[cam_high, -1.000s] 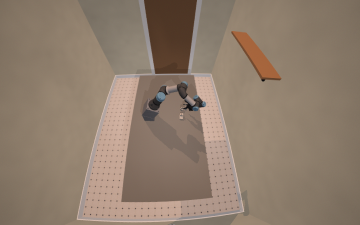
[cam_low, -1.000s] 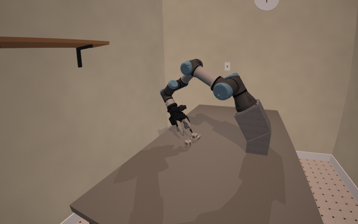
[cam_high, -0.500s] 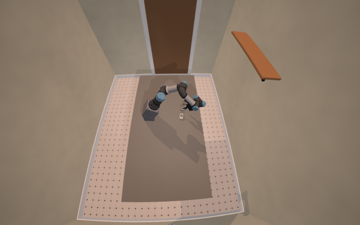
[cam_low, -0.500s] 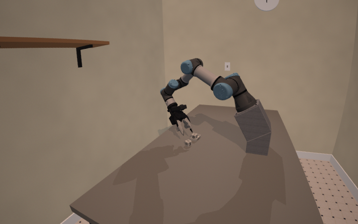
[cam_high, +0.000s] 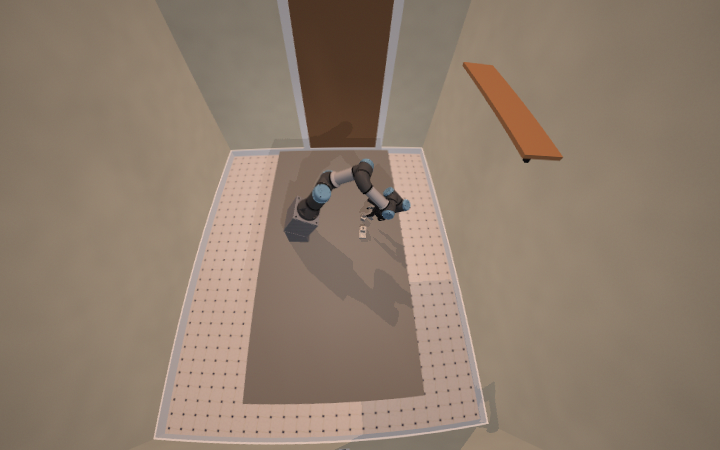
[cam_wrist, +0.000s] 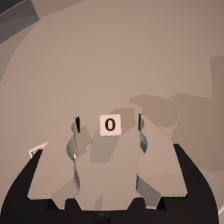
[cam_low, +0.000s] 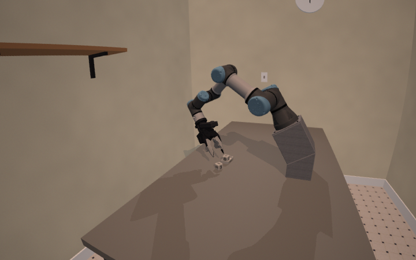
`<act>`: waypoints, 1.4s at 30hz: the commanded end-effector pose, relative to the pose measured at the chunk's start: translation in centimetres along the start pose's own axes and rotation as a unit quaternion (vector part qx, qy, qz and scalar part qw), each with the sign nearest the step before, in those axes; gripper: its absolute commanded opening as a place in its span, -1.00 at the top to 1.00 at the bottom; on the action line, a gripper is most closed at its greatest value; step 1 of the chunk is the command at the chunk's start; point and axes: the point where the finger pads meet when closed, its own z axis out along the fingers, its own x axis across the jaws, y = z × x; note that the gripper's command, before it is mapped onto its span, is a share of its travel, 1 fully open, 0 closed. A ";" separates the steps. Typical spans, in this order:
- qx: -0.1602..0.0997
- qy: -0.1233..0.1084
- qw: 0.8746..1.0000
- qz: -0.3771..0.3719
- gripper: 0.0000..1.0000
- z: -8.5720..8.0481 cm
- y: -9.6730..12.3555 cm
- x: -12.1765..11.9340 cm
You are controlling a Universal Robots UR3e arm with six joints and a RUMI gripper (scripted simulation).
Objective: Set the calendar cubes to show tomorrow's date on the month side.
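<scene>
Jaws [cam_high: 367,214] [cam_low: 218,153]: part-open, nothing gripped, above the surface [cam_high: 329,344] [cam_low: 221,208] [cam_wrist: 100,60].
Loose cube [cam_high: 363,217] [cam_low: 218,166] [cam_wrist: 110,125]: below jaws, on surface; top face "0".
Tray [cam_high: 362,237] [cam_low: 231,158] [cam_wrist: 35,150]: beside loose cube, apart.
Second cube [cam_high: 362,229] [cam_low: 226,157]: in tray.
Month side: unreadable.

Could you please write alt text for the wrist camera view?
A small pale cube, its visible face reading 0, sits on the grey table, framed by the spread jaws of the open gripper, which does not hold it. At the left, one jaw partly hides a pale-edged object.
</scene>
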 end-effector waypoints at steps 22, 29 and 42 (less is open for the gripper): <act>-0.092 0.001 0.996 0.001 0.17 0.0 0.0 0.0; -0.097 0.002 0.995 0.001 0.17 0.0 0.0 0.0; -0.100 0.002 0.995 0.001 0.17 0.0 0.0 0.0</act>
